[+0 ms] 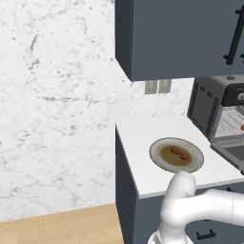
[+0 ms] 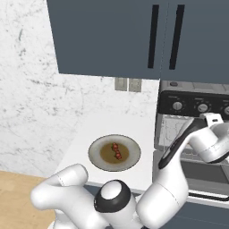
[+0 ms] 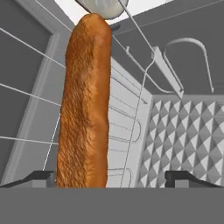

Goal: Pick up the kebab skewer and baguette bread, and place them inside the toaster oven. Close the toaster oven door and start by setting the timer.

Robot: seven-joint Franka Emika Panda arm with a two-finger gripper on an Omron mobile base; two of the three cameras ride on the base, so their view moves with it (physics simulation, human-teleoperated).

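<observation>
The baguette bread (image 3: 85, 105), a long orange-brown loaf, lies on the wire rack (image 3: 131, 127) inside the toaster oven (image 1: 206, 106) (image 2: 197, 96). My gripper (image 3: 111, 177) is inside the oven, open, its fingertips (image 3: 43, 177) standing wide to either side of the loaf's near end; the right one is well apart from it. The kebab skewer (image 1: 179, 153) (image 2: 117, 151), with red and dark chunks, rests on a round plate (image 1: 157, 148) (image 2: 96, 150) on the white counter. The toaster oven door (image 1: 233, 153) (image 2: 201, 172) hangs folded down.
Dark blue wall cupboards (image 1: 181, 38) (image 2: 112, 36) hang above the counter (image 1: 138, 143) (image 2: 89, 127). Three knobs (image 2: 178, 106) line the oven's front panel. A wall socket (image 1: 157, 86) (image 2: 127, 84) sits behind. The counter's left end drops to a wooden floor (image 1: 57, 226).
</observation>
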